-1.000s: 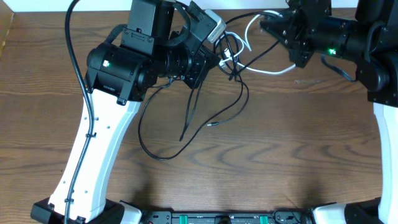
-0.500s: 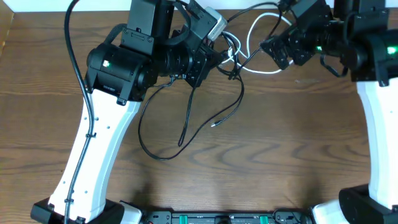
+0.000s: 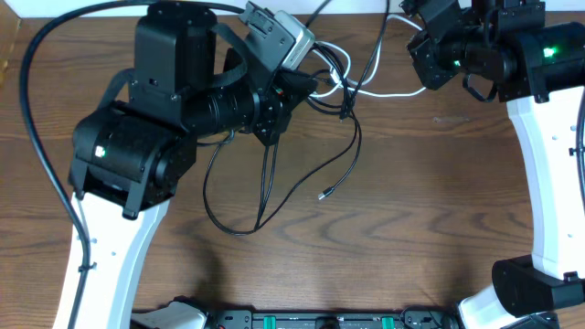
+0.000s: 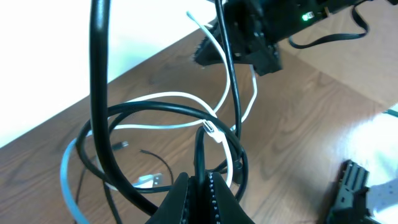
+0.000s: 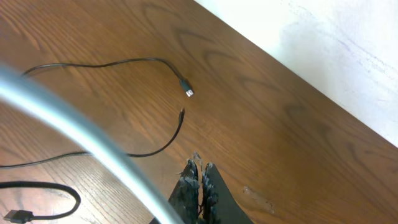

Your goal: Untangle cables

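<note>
1. A brown wood-grain table point(image 3: 439, 210) carries a tangle of thin black and white cables point(image 3: 340, 87). The tangle sits near the table's far edge, between the two robot arms.
2. The left claw point(image 4: 198, 180) is closed. Its two fingers pinch one thin black cable point(image 4: 200, 146), which rises from between the tips into the knot just ahead of them.
3. In the left wrist view, black loops cross a thin white cable point(image 4: 161, 96) around the pinched one.
4. Seen from above, the white cable leaves the knot and runs to the right, toward the right arm.
5. A long black loop point(image 3: 228, 227) trails from the knot toward the table's near side and lies flat on the wood. A loose black end with a small plug tip point(image 3: 322, 194) lies well apart from both claws.
6. The right claw point(image 5: 200, 168) is closed, its fingers pressed together with nothing visible between them. It sits to the right of the knot, and whether it touches any cable cannot be told.
7. In the right wrist view, another thin black cord with a small plug point(image 5: 124, 62) lies flat on the table ahead of the right claw and apart from it. A pale blurred band point(image 5: 62, 121) crosses the foreground, too blurred to identify.
</note>
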Robot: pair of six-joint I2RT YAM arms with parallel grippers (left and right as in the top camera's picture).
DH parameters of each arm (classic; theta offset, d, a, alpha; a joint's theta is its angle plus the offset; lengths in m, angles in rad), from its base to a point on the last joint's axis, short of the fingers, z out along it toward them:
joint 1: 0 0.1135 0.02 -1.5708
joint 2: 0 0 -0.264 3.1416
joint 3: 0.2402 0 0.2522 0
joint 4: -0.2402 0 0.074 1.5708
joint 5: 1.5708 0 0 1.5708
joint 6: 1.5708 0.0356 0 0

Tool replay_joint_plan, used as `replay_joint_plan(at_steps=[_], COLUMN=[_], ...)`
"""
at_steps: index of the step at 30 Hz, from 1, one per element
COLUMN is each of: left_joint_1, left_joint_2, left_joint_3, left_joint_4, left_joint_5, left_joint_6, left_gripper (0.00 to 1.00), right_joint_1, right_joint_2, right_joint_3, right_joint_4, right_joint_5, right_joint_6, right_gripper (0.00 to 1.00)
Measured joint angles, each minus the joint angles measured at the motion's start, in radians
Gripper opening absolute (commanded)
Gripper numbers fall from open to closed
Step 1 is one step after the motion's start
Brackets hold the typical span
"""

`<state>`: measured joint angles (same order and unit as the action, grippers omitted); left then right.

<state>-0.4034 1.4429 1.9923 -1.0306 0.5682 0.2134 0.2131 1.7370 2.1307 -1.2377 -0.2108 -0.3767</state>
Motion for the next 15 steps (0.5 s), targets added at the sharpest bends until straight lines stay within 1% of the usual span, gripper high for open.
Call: replay_joint_plan(at_steps=[4, 8, 15], left_joint_1=[0.000, 0.023, 0.209], left_joint_2=[-0.007, -0.034, -0.156], left_joint_3=[0.000, 0.000, 0.000], left_joint_4=[-0.002, -0.002, 0.011], left_joint_5=[-0.071, -0.147, -0.201], left_joint_6=[0.000, 0.000, -0.007], left_gripper=[0.08, 0.08, 0.08], right_joint_1=[-0.016, -0.070, -0.265], right_joint_2=[0.000, 0.000, 0.000], right_joint_3=[0.000, 0.000, 0.000], right_joint_4=[-0.015, -0.032, -0.034], right_joint_5=[0.016, 0.032, 0.024], right_joint_6=[-0.008, -0.033, -0.048], right_gripper=[0.01, 0.01, 0.01])
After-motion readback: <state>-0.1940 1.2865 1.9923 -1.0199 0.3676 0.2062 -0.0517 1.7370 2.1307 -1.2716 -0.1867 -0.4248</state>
